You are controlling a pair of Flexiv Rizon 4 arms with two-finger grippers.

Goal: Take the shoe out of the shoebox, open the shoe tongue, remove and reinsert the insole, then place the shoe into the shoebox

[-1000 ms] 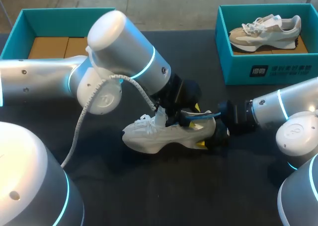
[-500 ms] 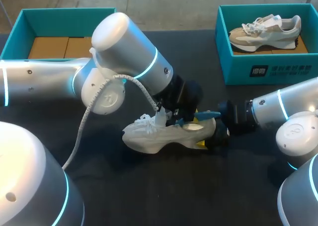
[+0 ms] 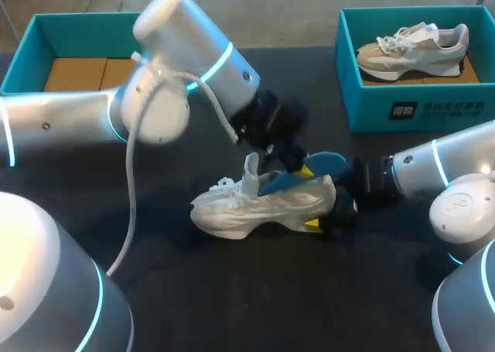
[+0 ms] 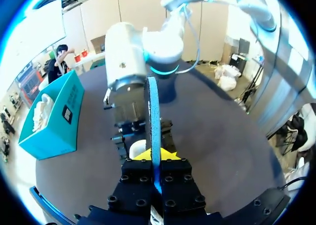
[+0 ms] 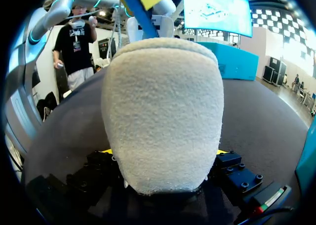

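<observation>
Blue insole (image 4: 153, 116), edge-on from the wrist, tight in left tool (image 4: 152, 157); right tool (image 5: 163, 153) tight on shoe (image 5: 163, 96) heel

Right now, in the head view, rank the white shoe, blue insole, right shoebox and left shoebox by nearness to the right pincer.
1. white shoe: heel held in the right pincer
2. blue insole: just above the shoe
3. right shoebox: back right
4. left shoebox: back left

Even overhead light on a dark matte worktop (image 3: 255, 305); soft shadow just under the shoe (image 3: 255, 211), glare on the left arm (image 3: 193, 50) shell.
</observation>
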